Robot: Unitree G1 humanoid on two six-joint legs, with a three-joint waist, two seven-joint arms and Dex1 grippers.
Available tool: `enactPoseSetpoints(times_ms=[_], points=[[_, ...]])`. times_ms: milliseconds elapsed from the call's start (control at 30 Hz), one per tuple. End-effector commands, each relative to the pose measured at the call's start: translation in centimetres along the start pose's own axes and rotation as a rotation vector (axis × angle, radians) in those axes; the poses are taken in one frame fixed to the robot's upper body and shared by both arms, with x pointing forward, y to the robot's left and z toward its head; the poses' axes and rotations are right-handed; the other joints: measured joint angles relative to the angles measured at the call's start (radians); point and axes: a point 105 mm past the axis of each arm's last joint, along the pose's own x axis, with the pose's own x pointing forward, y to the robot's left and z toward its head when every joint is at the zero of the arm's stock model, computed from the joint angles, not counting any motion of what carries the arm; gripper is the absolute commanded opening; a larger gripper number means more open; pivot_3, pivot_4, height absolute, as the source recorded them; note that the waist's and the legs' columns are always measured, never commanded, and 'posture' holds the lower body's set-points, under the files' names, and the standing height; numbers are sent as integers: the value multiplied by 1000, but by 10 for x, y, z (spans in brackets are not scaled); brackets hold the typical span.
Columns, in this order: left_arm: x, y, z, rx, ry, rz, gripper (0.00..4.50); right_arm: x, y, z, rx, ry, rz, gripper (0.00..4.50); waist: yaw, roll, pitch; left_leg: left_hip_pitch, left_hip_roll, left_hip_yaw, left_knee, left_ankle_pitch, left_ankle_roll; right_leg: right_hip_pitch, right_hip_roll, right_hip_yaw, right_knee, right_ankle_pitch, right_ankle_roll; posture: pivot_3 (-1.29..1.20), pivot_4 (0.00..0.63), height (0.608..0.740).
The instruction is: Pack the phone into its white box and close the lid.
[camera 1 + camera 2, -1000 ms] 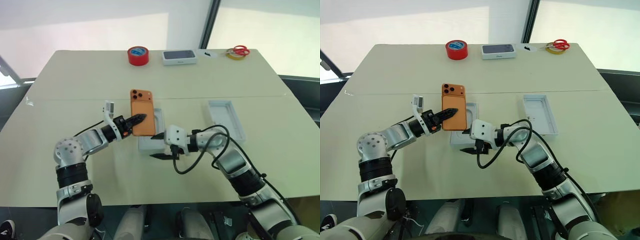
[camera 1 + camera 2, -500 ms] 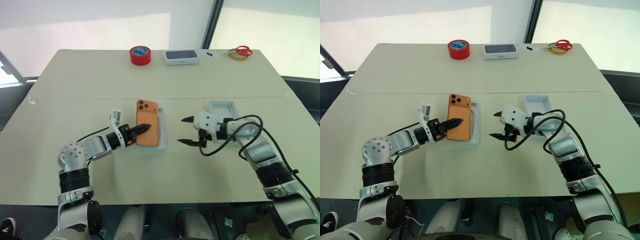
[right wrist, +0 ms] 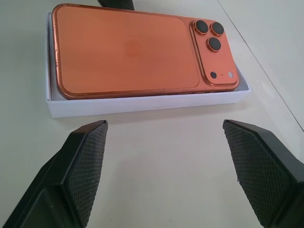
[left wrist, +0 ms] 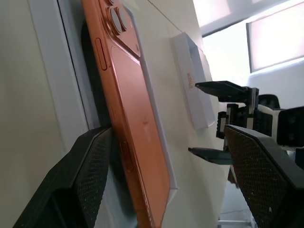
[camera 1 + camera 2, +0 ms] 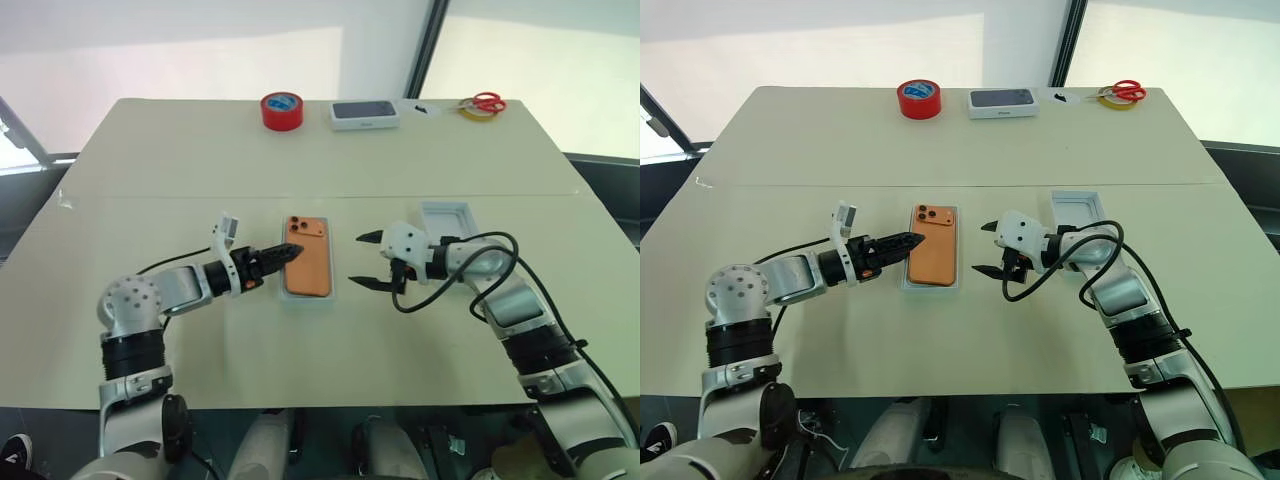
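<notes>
The orange phone (image 5: 310, 262) lies back up in the white box (image 5: 308, 298) at the table's middle, its three lenses at the far end. In the right wrist view the phone (image 3: 123, 52) stands a little proud of the box wall (image 3: 142, 107). My left gripper (image 5: 292, 253) is open at the phone's left edge, its fingers (image 4: 85, 180) spread wide with no grip on it. My right gripper (image 5: 355, 260) hangs open just right of the box, nothing between its fingers. The lid (image 5: 447, 222) lies inside up on the table behind the right gripper.
Along the far edge stand a red tape roll (image 5: 281, 108), a white box with a dark phone picture (image 5: 365, 113), red-handled scissors (image 5: 485, 101) and a yellow tape ring (image 5: 470, 110). A seam crosses the table behind the box.
The phone, held tilted over the box by the left gripper, now lies in it with its left edge still raised, and the left gripper has opened. The right gripper drew away from the box to the right.
</notes>
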Motion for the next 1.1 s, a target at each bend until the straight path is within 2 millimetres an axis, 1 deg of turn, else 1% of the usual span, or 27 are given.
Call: enactPoseSetpoints(times_ms=[33, 67, 133, 167, 200, 233, 267, 367, 400, 500, 633, 700, 800, 900, 967, 1100], points=[[-15, -4, 13, 102, -47, 20, 3865, -1, -7, 9, -27, -25, -30, 4093, 0, 0, 0, 0, 0, 0, 0, 0, 0, 0, 0, 0, 0, 0, 0, 0, 150, 738], [-17, -2, 15, 118, -54, 34, 3865, -1, -8, 8, -28, -22, -32, 4093, 0, 0, 0, 0, 0, 0, 0, 0, 0, 0, 0, 0, 0, 0, 0, 0, 150, 738], [-25, 0, 22, 108, -84, 29, 3387, 0, -11, 6, -29, -14, -47, 3561, 0, 0, 0, 0, 0, 0, -1, -1, 1, 0, 0, 0, 0, 0, 0, 0, 150, 738], [-28, -1, 24, 93, -96, 12, 3047, 0, -13, 5, -32, -10, -56, 3188, 1, 0, 0, 0, 0, 0, -1, -1, 1, 0, 0, 0, 0, 0, 0, 0, 150, 738], [-31, 4, 26, 121, -103, 51, 2622, 1, -16, 4, -47, 0, -68, 2733, 2, 0, 0, 0, 0, 0, -1, -1, 1, 0, 0, 0, 0, 0, 0, 0, 150, 738], [-31, 10, 26, 161, -101, 101, 2023, 2, -18, 1, -67, 16, -81, 2115, 1, 0, 0, 0, 0, 0, 0, -1, 1, 0, 0, 0, 0, 0, 0, 0, 150, 738], [-30, 17, 26, 221, -91, 157, 1588, 4, -19, -3, -90, 41, -85, 1729, 1, 0, 0, 0, 0, 0, 0, -1, 1, 0, 0, 0, 0, 0, 0, 0, 150, 738], [-23, 32, 20, 347, -44, 249, 3, 9, -23, -11, -122, 83, -108, 65, 0, 1, 0, 0, 0, 0, -2, -1, 1, -1, 0, 0, 0, 0, 0, 0, 150, 738], [-19, 35, 17, 370, -33, 256, 0, 11, -24, -12, -126, 89, -115, 23, 2, 1, 0, 0, 0, 0, -2, -1, 1, -1, 0, 0, 0, 0, 0, 0, 150, 738], [-8, 38, 4, 403, 21, 242, 0, 18, -18, -16, -158, 119, -90, 23, 1, 1, 0, 0, 0, 0, -2, -1, 1, -1, 0, 0, -1, 0, 0, 0, 150, 738], [10, 37, -10, 414, 70, 199, 0, 24, -12, -8, -138, 77, -76, 23, 0, 1, 1, 0, 0, 0, -2, -1, 1, -1, 0, 0, -1, 0, 0, 0, 150, 738], [20, 33, -14, 385, 82, 157, 0, 25, -12, -6, -143, 73, -75, 23, 3, 1, 1, 0, 0, 0, -2, -1, 1, -1, 0, 0, -1, 0, 0, 0, 150, 738], [35, 22, -23, 410, 130, 91, 0, 19, -14, -5, -128, 71, -81, 23, 6, 1, 1, 0, 0, 0, -1, -1, 1, -1, -1, 0, -1, 0, 0, 0, 150, 738], [59, 14, -34, 455, 181, 32, 0, 3, -19, -15, -113, 115, -96, 23, 11, 1, 1, 0, -2, 0, -1, -1, 1, 0, -2, 0, -1, 0, 0, 0, 150, 738], [73, 6, -41, 466, 206, -25, 0, -8, -22, -21, -107, 146, -107, 23, 23, 1, 1, 0, -2, 0, 0, -1, 2, 0, -2, 0, -1, 0, 0, 0, 150, 738], [97, -7, -48, 483, 225, -93, 0, -29, -21, -34, -96, 211, -112, 23, 33, 1, 1, 0, -2, 0, 0, -2, 3, 1, -2, 0, -3, 0, 0, 0, 150, 738]])
